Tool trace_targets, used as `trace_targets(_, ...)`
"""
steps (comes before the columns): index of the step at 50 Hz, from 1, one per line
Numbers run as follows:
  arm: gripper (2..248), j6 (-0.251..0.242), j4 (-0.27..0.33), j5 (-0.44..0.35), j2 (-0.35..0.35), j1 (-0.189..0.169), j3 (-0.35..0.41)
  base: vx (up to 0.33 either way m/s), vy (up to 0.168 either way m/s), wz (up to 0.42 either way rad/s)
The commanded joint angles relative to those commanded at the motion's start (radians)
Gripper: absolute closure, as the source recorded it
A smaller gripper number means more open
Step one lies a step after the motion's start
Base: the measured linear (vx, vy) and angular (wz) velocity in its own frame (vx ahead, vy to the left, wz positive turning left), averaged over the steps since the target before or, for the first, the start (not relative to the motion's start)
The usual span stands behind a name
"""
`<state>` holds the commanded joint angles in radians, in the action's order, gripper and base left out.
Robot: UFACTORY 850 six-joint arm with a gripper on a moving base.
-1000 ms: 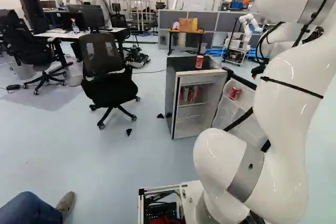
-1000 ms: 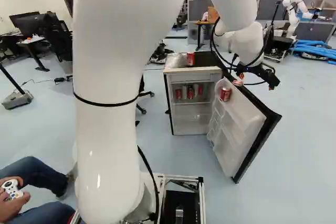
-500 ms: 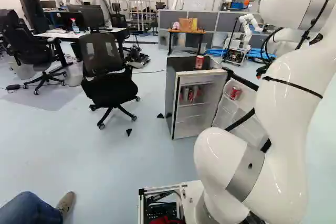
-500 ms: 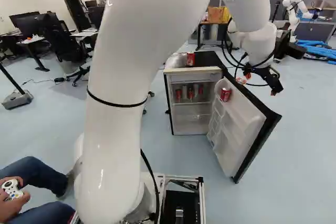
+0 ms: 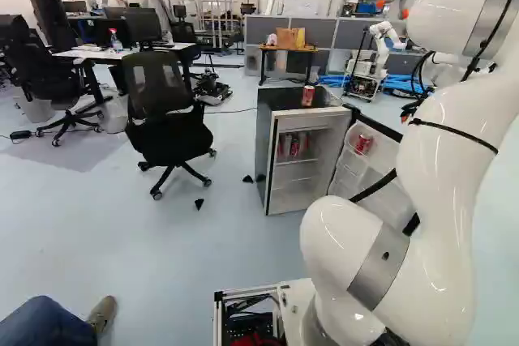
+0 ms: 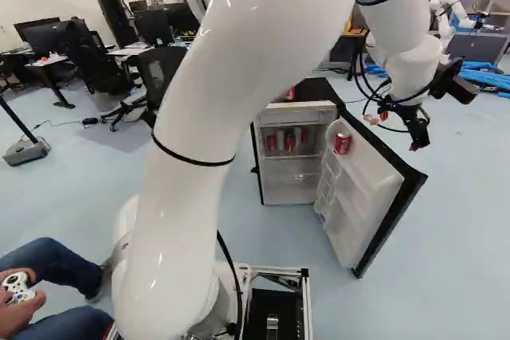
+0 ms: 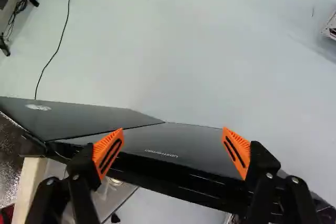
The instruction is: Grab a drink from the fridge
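Observation:
The fridge (image 6: 296, 103) stands with its door (image 6: 382, 189) swung wide. Red cans (image 6: 289, 142) are on its upper shelf, another red can (image 6: 342, 143) sits in the door rack, and one more can (image 5: 307, 96) stands on top of the fridge. Beyond the door's upper part, in the right base view, is my gripper (image 6: 417, 139), pointing down. In the wrist view the gripper (image 7: 172, 151) is open with nothing held; the door's black edge (image 7: 173, 181) runs across below the fingers, and its dark outer face (image 7: 173, 139) shows between them.
An office chair (image 5: 166, 127) is left of the fridge in the left base view. A small table (image 5: 288, 50) stands behind it, and another robot (image 5: 381, 42) is farther back to the right. A thin cable (image 7: 56, 51) lies on the floor beyond the door.
My arm has swung rightward in the right base view, and the gripper has shifted right and tilted more downward. The fridge, its door and the cans have not moved.

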<state>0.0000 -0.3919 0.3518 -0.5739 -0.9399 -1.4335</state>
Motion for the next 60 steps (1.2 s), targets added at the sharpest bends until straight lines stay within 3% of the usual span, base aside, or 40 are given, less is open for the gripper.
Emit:
trace_targets(11, 3, 0.0, -0.003, 0.023, -0.035, -0.017, -0.048, 0.0, 0.0, 0.0)
trace_targets(60, 3, 0.0, -0.003, 0.042, -0.107, -0.017, -0.069, 0.0, 0.0, 0.0)
